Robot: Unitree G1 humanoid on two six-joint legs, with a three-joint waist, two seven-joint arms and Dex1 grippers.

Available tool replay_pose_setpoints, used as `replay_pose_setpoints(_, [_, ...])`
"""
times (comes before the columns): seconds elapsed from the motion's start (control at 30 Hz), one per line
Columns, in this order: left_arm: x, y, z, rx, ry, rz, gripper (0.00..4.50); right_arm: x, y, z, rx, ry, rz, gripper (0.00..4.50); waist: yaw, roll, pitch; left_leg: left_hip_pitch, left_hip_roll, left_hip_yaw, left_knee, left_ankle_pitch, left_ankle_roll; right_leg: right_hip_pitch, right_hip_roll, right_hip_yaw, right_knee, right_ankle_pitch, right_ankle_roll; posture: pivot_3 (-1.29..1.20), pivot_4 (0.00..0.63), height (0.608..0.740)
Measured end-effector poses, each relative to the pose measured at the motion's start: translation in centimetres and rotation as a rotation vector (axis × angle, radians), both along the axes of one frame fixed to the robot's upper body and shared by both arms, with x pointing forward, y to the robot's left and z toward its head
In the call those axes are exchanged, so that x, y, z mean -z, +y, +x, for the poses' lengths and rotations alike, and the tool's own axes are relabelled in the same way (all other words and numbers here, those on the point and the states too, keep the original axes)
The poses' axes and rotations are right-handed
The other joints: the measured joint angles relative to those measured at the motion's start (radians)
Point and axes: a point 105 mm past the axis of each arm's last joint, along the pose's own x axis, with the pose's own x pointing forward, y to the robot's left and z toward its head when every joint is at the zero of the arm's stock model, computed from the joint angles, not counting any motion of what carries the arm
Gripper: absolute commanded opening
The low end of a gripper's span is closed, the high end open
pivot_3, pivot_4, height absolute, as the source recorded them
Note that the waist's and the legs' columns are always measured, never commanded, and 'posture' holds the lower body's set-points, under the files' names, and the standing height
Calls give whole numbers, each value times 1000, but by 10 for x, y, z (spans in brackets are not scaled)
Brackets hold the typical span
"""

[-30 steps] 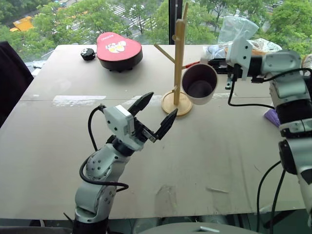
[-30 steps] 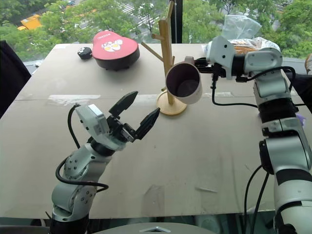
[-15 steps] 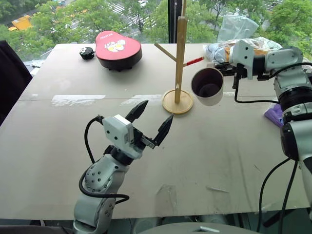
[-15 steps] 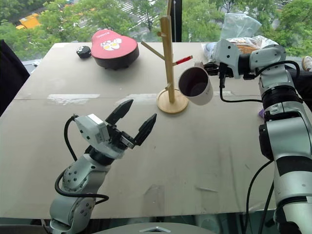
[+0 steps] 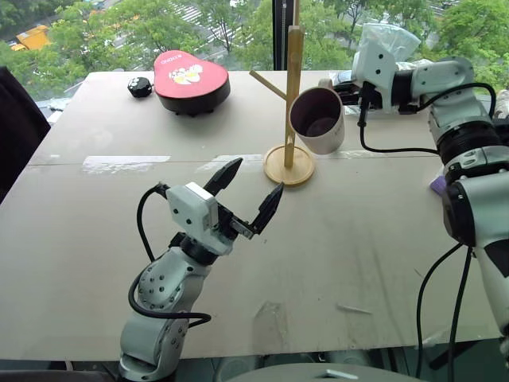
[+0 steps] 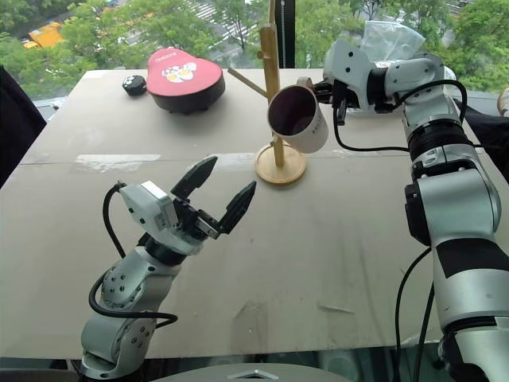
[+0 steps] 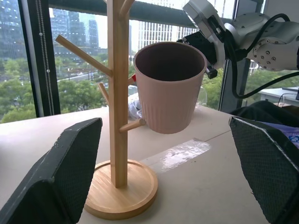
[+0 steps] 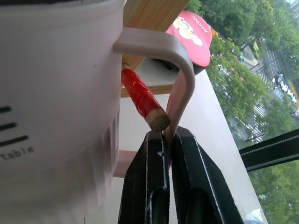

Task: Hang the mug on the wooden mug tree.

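The white mug (image 5: 316, 119) hangs in the air, tilted with its dark inside toward me, right against the post of the wooden mug tree (image 5: 293, 87). My right gripper (image 5: 340, 90) is shut on the mug's handle (image 8: 174, 65). In the right wrist view the red-tipped peg (image 8: 142, 100) pokes through the handle loop, just above the pinching fingertips (image 8: 159, 140). The tree's round base (image 5: 289, 165) rests on the table. My left gripper (image 5: 256, 178) is held up over the near middle of the table, open and holding nothing, pointing at the tree and mug.
A red heart-shaped box (image 5: 193, 79) and a small black object (image 5: 140, 86) sit at the back left. A plastic bag (image 5: 387, 38) lies behind the right arm and a purple item (image 5: 439, 185) at the right edge. A shiny tape strip (image 5: 127, 163) crosses the table (image 5: 79, 239).
My right gripper has carried the mug left and a little up, from beside the tree to its post, with the red-tipped peg now inside the handle loop. The left gripper has stayed put.
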Motion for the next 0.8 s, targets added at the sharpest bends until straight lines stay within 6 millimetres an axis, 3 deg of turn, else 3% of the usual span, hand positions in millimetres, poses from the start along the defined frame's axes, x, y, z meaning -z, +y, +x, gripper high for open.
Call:
replay_pose_setpoints(0.1, [0, -1, 0, 1, -1, -5, 4500, 5, 4, 3, 16, 31, -16, 27, 0, 0, 0, 0, 0, 0, 0, 0, 0, 0, 0, -1, 0, 0, 0, 0, 150, 740])
replay_pose_setpoints(0.13, [0, -1, 0, 0, -1, -6, 4500, 6, 4, 3, 23, 41, -15, 282, 1, 0, 0, 0, 0, 0, 0, 0, 0, 0, 0, -1, 0, 0, 0, 0, 150, 740])
replay_pose_setpoints(0.23, [0, 0, 0, -5, 0, -12, 4500, 7, 2, 4, 33, 55, -14, 1221, 1, 0, 0, 0, 0, 0, 0, 0, 0, 0, 0, -1, 0, 0, 0, 0, 150, 740])
replay_pose_setpoints(0.33, [-1, 0, 1, -10, 1, -20, 4500, 4, -2, 4, 45, 49, -1, 2819, 1, 0, 0, 0, 0, 0, 1, 0, 0, 0, 0, -1, 0, 0, 0, 0, 150, 740])
replay_pose_setpoints(0.43, [-1, 0, 1, -13, 2, -23, 4500, -1, -9, 5, 61, 40, 17, 4021, 1, 0, 0, 0, 0, 0, 0, 0, 0, 0, 0, -1, 0, 0, 0, 0, 150, 740])
replay_pose_setpoints(0.63, [1, 1, 1, -14, 8, -23, 4500, 0, -63, -2, 134, 117, 115, 4021, 9, -1, 0, -1, -1, 0, 2, 0, 0, 1, -1, -1, 0, 0, 0, 0, 150, 740])
replay_pose_setpoints(0.7, [5, 1, 0, -17, 24, -19, 4500, 16, -86, -7, 164, 183, 194, 4021, 7, -1, 0, -1, -1, 1, 4, 0, 0, 1, -1, 0, 0, 0, 0, 0, 150, 740])
replay_pose_setpoints(0.8, [13, 2, -2, -13, 47, 0, 4500, 55, -112, -21, 206, 279, 293, 4021, 8, -1, -1, -2, 0, 0, 6, 0, 0, 1, -1, 1, 1, 0, 0, 0, 150, 740])
